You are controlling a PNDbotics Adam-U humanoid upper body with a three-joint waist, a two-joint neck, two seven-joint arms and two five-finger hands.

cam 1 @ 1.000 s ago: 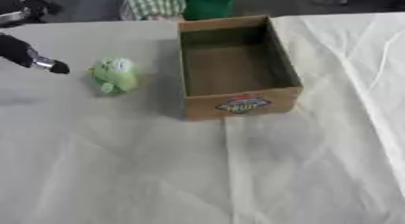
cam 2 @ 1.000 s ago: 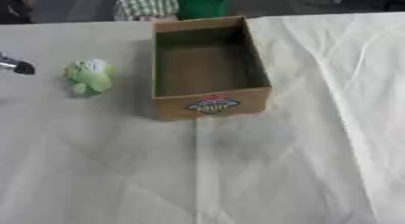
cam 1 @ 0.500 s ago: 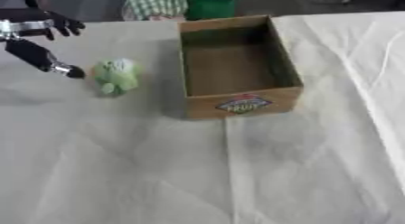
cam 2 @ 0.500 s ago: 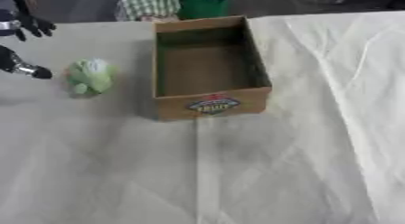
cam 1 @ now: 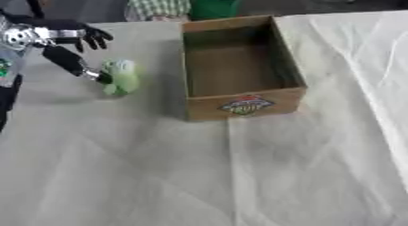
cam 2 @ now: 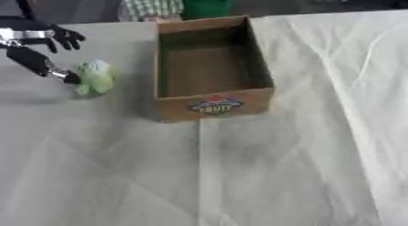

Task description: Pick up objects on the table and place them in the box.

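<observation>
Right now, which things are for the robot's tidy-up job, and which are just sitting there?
For the job:
- green soft toy, on the table left of the box
- cardboard box, open, nothing seen inside
- left hand, reaching at the toy, thumb tip at it

Just there:
- white tablecloth
- green container beyond the table's far edge

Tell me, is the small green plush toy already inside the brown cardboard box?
No, the small green plush toy lies on the white tablecloth left of the brown cardboard box, which holds nothing.
</observation>
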